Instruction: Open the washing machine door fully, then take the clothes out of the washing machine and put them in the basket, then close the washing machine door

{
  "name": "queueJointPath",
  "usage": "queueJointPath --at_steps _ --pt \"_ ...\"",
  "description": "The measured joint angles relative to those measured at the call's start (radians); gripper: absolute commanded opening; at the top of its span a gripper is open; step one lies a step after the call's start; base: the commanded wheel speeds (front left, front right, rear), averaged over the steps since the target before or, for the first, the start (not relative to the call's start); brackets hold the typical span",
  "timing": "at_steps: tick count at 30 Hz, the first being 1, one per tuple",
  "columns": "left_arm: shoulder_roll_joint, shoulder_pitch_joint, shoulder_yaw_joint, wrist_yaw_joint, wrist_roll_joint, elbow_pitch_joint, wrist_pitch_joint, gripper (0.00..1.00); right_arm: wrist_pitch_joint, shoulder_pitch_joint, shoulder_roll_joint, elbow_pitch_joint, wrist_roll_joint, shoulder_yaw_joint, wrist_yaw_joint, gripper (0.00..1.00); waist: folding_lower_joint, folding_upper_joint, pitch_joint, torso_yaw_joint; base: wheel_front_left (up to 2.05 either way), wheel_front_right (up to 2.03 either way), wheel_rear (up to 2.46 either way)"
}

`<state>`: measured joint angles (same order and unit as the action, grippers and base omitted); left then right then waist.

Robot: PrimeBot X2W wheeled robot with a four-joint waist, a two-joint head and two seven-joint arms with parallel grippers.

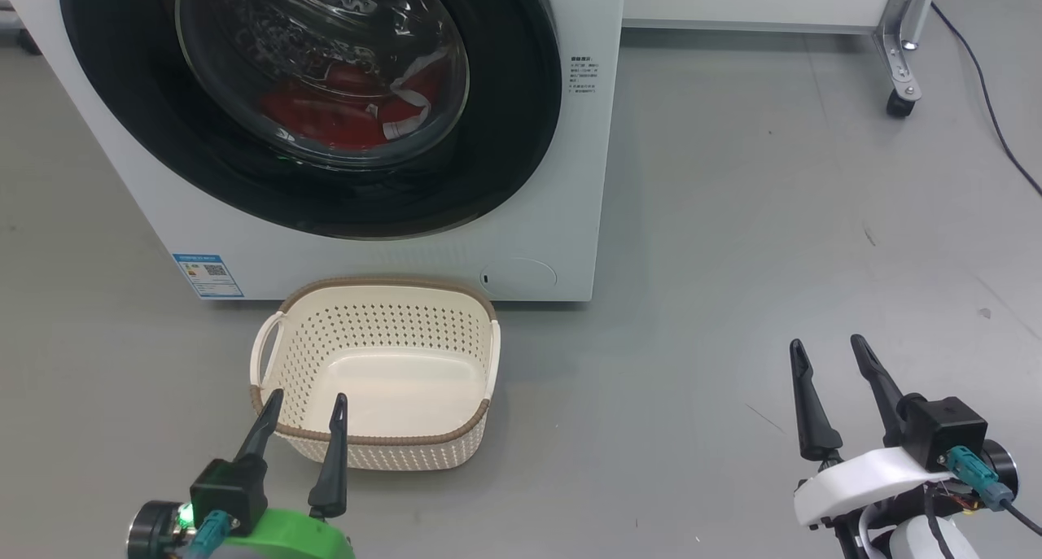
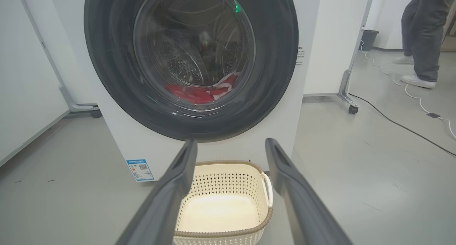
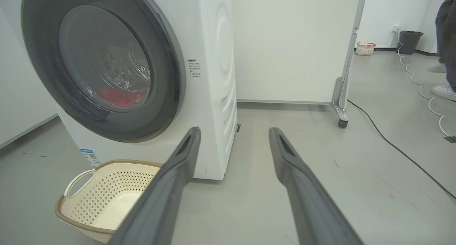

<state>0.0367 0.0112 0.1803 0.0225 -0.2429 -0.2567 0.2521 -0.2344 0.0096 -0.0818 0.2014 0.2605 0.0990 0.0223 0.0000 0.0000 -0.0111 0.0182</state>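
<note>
L gripper (image 1: 309, 395) & R gripper (image 1: 826, 341) spread, empty (door (image 1: 509, 136) shut, clothes (image 1: 326, 120) inside).

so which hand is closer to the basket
The left hand, green-wristed: its fingertips are at the basket's near rim, while the right hand sits over bare floor.

Washing machine (image 1: 570, 242) cut off by upper edge of head view; door (image 1: 521, 136) cropped there too, top of rim unseen. Clothes (image 1: 326, 120) seen through glass alone, veiled by reflections; number of garments cannot be told. Print on side label (image 1: 584, 75) and blue label (image 1: 208, 274) too small to be read. Near rim of basket (image 1: 383, 285) partly covered by fingers of left gripper (image 1: 308, 395). Person (image 2: 424, 41) cropped above legs, blurred. Contents of far basket (image 3: 366, 49) too small to be told.
</note>
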Motion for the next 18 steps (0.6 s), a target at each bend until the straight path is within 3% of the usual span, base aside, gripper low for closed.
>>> queueJointPath --at_steps 18 --pt "0.000 0.005 0.013 -0.013 -0.039 -0.024 0.000 1.00 0.000 -0.003 0.004 0.037 0.002 0.008 -0.007 1.00 0.0000 0.0000 0.002 -0.005 0.00 0.00 0.00"
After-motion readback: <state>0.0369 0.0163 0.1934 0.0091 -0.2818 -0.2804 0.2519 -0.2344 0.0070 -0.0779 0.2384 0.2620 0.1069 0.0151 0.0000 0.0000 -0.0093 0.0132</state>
